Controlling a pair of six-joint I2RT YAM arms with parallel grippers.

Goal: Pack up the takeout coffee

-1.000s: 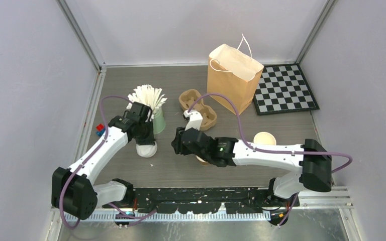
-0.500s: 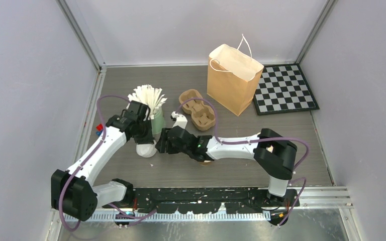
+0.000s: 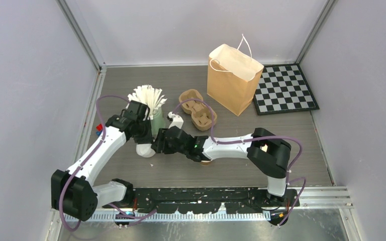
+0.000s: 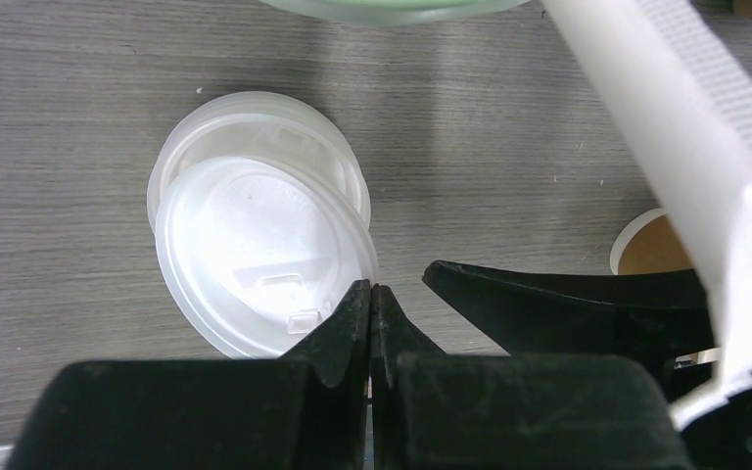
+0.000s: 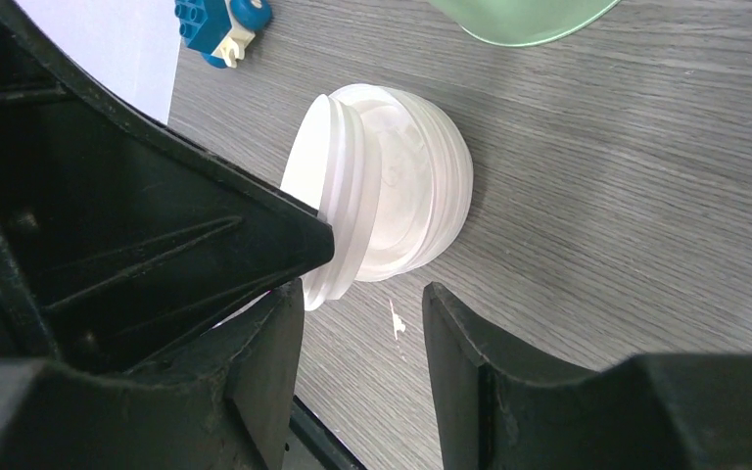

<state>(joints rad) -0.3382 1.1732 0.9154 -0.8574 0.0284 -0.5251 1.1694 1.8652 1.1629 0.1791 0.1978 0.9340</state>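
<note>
We are seeing the L gripper [image 4: 372, 304] hanging over the lid stack [image 4: 255, 113] on the left part of the table [image 3: 146, 80], its jaws pressed together. Their tip is touching the rim of the top lid [image 4: 255, 245], which is sitting tilted and shifted off the stack. Whether the rim is pinched betw. them, we cannot tell. The R arm [image 3: 231, 145] is reaching across to the left. The R gripper [image 5: 362, 323] is standing just beside the same stack w/ jaws spread. The cup [image 3: 265, 147] is standing well apart at the right, mostly hidden by the R arm's elbow; only a bit of its pale inside is showing. Another brown cup [image 4: 651, 250] is peeking out under the R arm. A green cup [image 5: 524, 18] and a blue toy [image 5: 220, 20] are sitting near the lids. Farther back are standing a pulp tray [image 3: 197, 109], a paper bag [image 3: 233, 80] and a chessboard [image 3: 284, 89].
</note>
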